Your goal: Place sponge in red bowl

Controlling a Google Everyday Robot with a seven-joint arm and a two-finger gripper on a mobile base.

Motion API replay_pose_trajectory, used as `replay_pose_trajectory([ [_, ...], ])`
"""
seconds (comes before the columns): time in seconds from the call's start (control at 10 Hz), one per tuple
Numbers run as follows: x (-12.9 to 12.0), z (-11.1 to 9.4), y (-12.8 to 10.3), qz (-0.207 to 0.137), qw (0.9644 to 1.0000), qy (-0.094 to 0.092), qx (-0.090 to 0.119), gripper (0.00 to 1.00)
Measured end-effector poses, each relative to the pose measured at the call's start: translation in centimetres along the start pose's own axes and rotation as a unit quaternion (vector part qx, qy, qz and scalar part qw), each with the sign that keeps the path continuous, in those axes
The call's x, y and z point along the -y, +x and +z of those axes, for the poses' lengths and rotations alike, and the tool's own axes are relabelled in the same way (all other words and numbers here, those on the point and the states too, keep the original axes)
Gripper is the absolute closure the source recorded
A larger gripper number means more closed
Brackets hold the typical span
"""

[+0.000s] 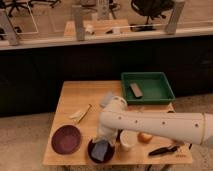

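Sponge: lies in the red bowl, directly under the gripper
Jaws: open
Bowl: front edge of desk — beside a purple plate

A single camera looks down at an angle from above the near edge of the wooden table, facing toward the glass partition across the top of the frame. It stands at middle distance, taking in the whole tabletop. The arm enters from the right edge; its gripper sits low centre.
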Motion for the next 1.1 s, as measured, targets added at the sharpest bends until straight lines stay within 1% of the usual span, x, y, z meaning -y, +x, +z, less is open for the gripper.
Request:
replay_pose_trajectory([
  [0.3, -0.1, 0.2, 0.0, -0.003, 1.0000, -0.002, 0.003, 0.20],
  [0.4, -0.1, 0.2, 0.1, -0.003, 1.0000, -0.002, 0.002, 0.20],
  [0.5, 0.0, -0.1, 0.2, -0.004, 1.0000, 0.003, -0.004, 0.20],
  [0.7, 0.6, -1.2, 0.2, -0.009, 0.9998, 0.013, -0.013, 0.20],
  [0.8, 1.2, -2.3, 0.2, -0.014, 0.9995, 0.017, -0.022, 0.20],
  [1.0, 2.1, -3.9, 0.2, -0.021, 0.9990, 0.020, -0.034, 0.20],
  [1.1, 2.3, -5.2, 0.4, -0.017, 0.9986, 0.026, -0.044, 0.20],
])
